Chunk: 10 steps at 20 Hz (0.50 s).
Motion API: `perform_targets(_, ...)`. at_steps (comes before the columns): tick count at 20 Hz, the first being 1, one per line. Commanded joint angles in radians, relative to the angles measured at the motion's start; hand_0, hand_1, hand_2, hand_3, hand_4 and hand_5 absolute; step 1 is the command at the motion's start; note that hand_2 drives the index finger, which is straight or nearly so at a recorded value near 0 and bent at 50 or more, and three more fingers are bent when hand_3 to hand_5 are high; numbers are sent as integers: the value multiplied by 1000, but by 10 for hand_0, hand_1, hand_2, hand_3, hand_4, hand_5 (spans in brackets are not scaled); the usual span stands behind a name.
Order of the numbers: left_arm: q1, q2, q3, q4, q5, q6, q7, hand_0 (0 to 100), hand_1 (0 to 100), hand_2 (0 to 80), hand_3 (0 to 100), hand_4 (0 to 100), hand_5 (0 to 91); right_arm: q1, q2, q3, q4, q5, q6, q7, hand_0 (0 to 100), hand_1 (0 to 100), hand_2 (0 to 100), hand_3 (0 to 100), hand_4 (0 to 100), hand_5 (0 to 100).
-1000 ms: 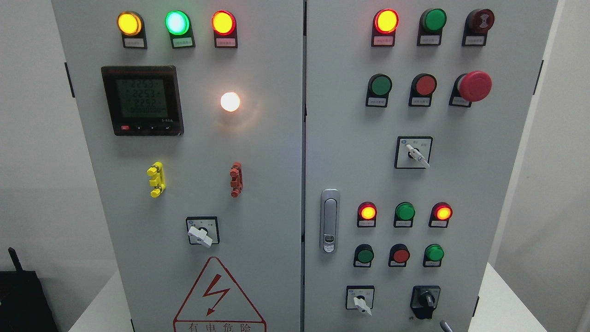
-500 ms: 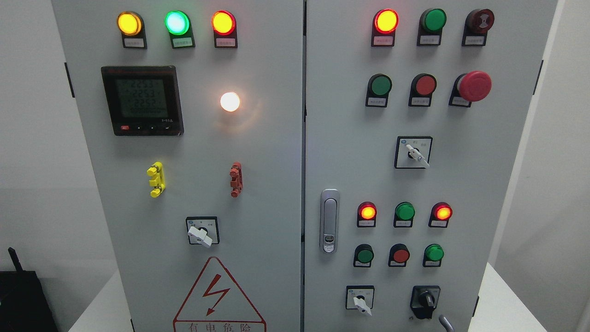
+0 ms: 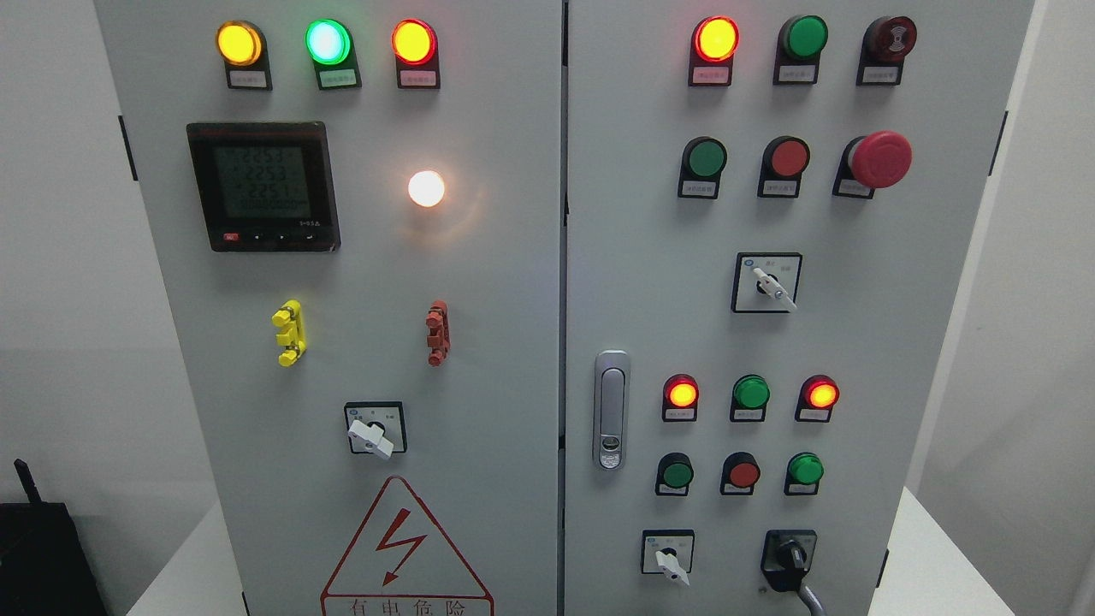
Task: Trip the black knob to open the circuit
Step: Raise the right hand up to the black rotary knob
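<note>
Grey steel cabinet [image 3: 513,342], two doors, on a white table [image 3: 932,556]. Left door: square black meter [image 3: 263,186] at 10 o'clock; round white lamp [image 3: 426,188] glowing beside it. Right door: domed red mushroom button [image 3: 881,159] at 1 o'clock. Black knob [image 3: 791,554] sits at 5 o'clock, its bar-shaped grip nearly vertical, pointing to 12. One slim grey finger [image 3: 810,597] of a hand touches the knob's lower edge; grasp state cannot be told.

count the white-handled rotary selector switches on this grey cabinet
3. One white-handled rotary selector switch low on the left door, above the warning triangle; one mid right door; one at its bottom, left of the black knob. None seem hidden.
</note>
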Motion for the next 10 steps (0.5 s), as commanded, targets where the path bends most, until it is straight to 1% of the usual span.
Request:
perform_targets(1, -4, -2, 1, 0, 2, -2, 0, 120, 389, 0, 0, 0, 0, -15, -5, 3, -34, 2, -13, -1, 60, 107, 0, 1000, 1000, 1000)
perform_targets(10, -2, -2, 1, 0, 2, -2, 0, 120, 389, 0, 0, 0, 0, -16, -5, 5, -37, 2, -13, -1, 61, 110, 0, 1000, 1000, 1000)
